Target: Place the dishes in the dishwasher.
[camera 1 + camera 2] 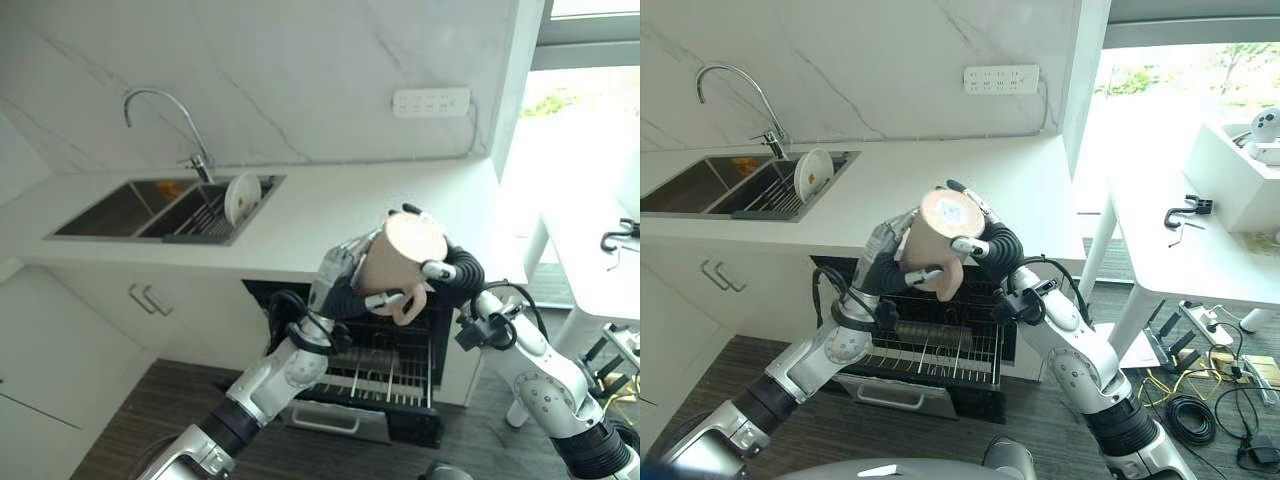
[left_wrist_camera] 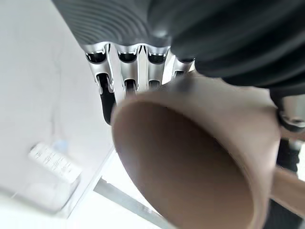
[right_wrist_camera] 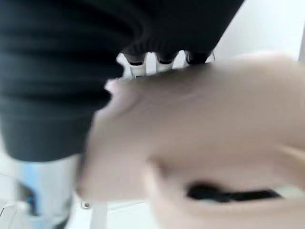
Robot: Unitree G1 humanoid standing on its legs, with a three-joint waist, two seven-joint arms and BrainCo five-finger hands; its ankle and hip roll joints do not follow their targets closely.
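Left eye view: holding a tan mug [image 1: 403, 258] up in the air between both hands, in front of the counter edge and above the open dishwasher [image 1: 385, 370]. Left hand [image 1: 343, 275] wrapping its fingers around the mug's body from the sink side; right hand [image 1: 440, 268] closing around it from the other side, near the handle, which is pointing down. Mug turned bottom-up toward the camera, showing its flat pale base. White plate [image 1: 241, 197] standing on edge in the sink rack [image 1: 205, 215], well away from the hands.

Right eye view: showing the same grip — mug [image 1: 938, 240] between left hand [image 1: 887, 262] and right hand [image 1: 985, 240], with the dishwasher's pulled-out wire rack [image 1: 935, 352] sitting below and looking free of dishes where visible.

Left wrist view: looking straight into the mug's open mouth [image 2: 190, 162], its inside a darker brown and dry-looking, silver fingers [image 2: 131, 71] curling along the outer wall.

Right wrist view: pressing close against the mug's smooth tan side [image 3: 205, 129], fingers [image 3: 164, 59] lying over its top edge.

Judging the step as carrying the mug to the rack — possibly passing it from one hand to the other. Next calling for lowering it, mouth downward, between the rack's wires, then letting go without tipping it.
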